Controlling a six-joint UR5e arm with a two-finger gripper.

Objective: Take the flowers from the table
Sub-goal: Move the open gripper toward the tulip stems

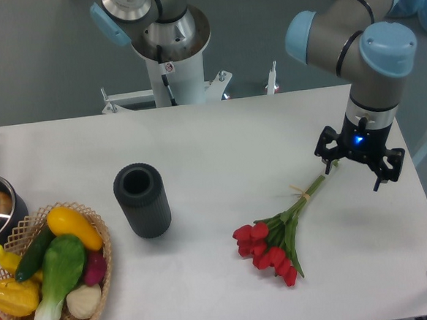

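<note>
Pincer [360, 166] hangs spread and empty above the table to the right of the flowers [279, 232]

We see the red tulips lying flat on the white counter [219, 134], blooms toward 7 o'clock, stems toward 1 o'clock; at their 9 o'clock stands a dark ribbed cylinder [142, 200], beyond it a wicker basket [98, 285] of vegetables

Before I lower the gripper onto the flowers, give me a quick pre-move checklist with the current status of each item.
1. Flowers lying flat on the table, not yet lifted: ok.
2. Gripper over the stem tips, beyond the pale band: not yet.
3. Jaws spread wide enough for the stems: ok.
4. Stems centred between the fingers: not yet.
5. Dark cylinder and vegetable basket well away from the flowers: ok.
6. Gripper height above the table: cannot tell.
</note>
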